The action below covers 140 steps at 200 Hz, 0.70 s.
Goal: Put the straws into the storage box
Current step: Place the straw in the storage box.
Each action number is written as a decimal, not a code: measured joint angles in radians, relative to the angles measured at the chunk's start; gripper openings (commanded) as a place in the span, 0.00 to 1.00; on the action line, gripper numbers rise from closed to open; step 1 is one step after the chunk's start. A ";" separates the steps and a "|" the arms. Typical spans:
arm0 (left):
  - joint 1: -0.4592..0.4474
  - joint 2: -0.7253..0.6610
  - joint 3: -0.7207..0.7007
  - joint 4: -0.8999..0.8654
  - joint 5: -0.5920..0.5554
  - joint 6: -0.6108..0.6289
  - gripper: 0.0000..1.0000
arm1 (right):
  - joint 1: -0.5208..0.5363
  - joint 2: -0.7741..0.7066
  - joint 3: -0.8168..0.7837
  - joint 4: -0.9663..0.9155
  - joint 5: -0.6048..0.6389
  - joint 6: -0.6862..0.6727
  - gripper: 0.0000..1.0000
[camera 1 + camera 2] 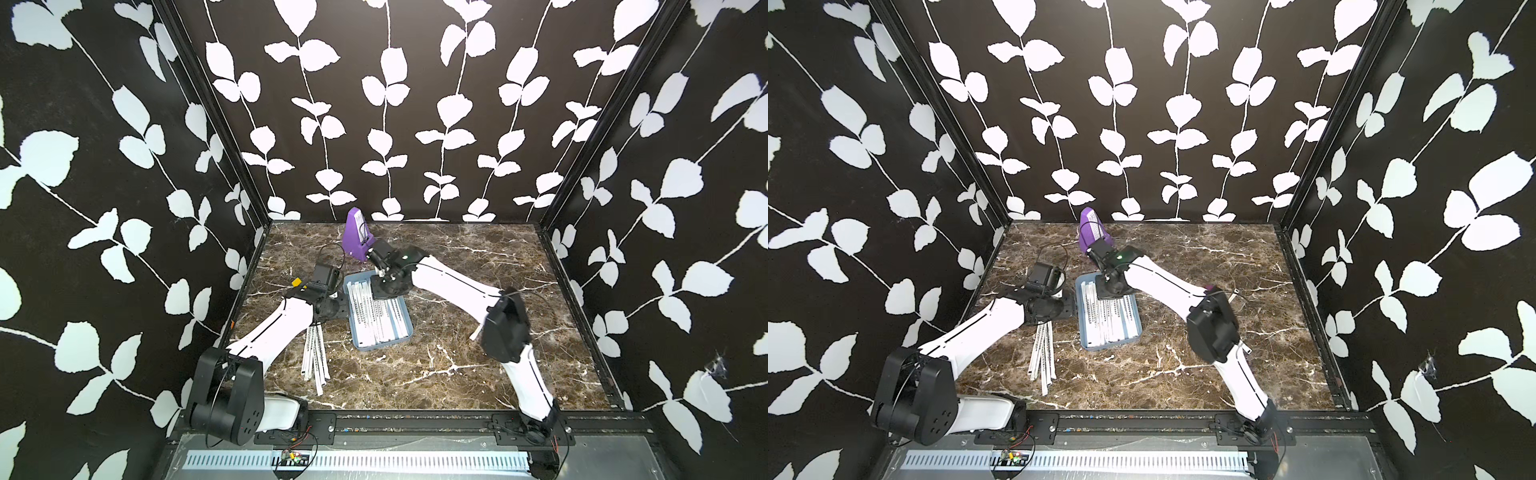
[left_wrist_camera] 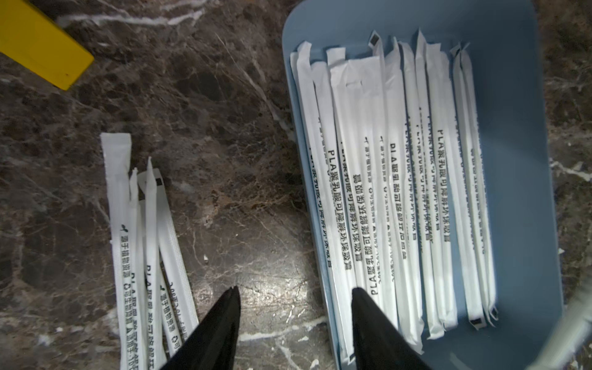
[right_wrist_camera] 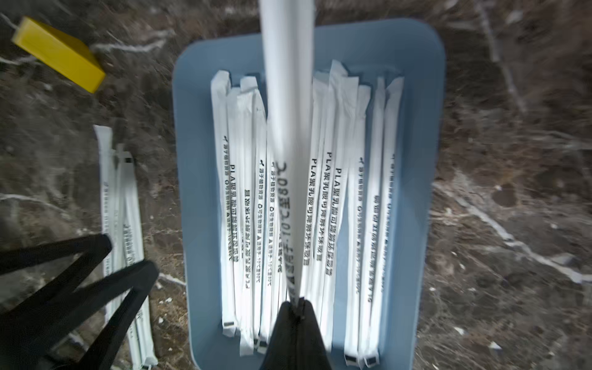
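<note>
Slippage is looking like the main risk; the right gripper (image 3: 296,304) is clamping one held straw (image 3: 288,96) by its very end above the storage box (image 3: 189,160), so the long free length may be swinging and dropping askew across the stored straws (image 3: 333,208) or over the rim; the left gripper (image 2: 294,290), jaws apart and empty, is hovering astride the box's rim, and descending there risks knocking the box; loose straws (image 1: 316,357) are lying near the surface's (image 1: 457,374) left edge, toward the front; the box is sitting mid-surface toward the rear edge; both arms are reaching in from the front corners, wrists angled downward.
</note>
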 measured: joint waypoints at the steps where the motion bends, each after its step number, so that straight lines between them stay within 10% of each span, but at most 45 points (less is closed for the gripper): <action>1: 0.000 0.000 0.000 0.000 0.000 0.000 0.56 | 0.000 0.010 0.008 -0.003 -0.002 0.000 0.00; 80: 0.028 -0.019 0.001 -0.017 -0.013 0.000 0.49 | 0.020 0.190 0.176 -0.135 -0.047 0.001 0.02; 140: 0.095 -0.008 0.006 -0.090 -0.013 0.006 0.29 | 0.027 0.198 0.220 -0.172 -0.043 0.000 0.27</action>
